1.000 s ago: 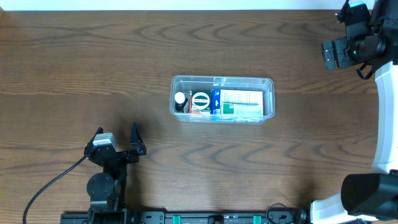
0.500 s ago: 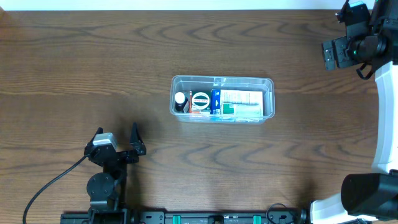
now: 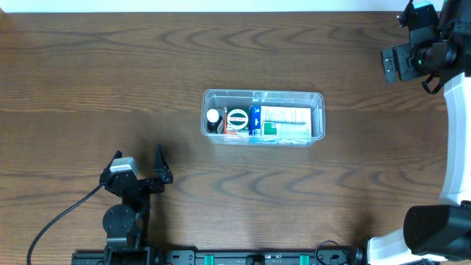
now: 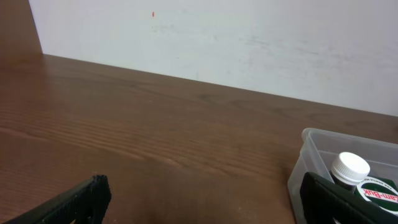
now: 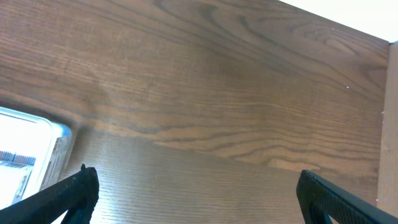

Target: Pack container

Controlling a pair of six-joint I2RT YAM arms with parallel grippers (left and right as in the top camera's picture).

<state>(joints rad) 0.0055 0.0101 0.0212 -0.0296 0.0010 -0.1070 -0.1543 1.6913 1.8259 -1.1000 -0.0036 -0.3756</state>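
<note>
The clear plastic container sits at the middle of the wooden table. It holds a white-capped bottle, a round green-and-white item and a blue, white and green box. Its left end and the bottle show in the left wrist view; a corner shows in the right wrist view. My left gripper is open and empty at the front left, well away from the container. My right gripper is open and empty at the far right, raised by the back edge.
A black cable runs from the left gripper to the front edge. The right arm's white link stands along the right edge. A white wall rises behind the table.
</note>
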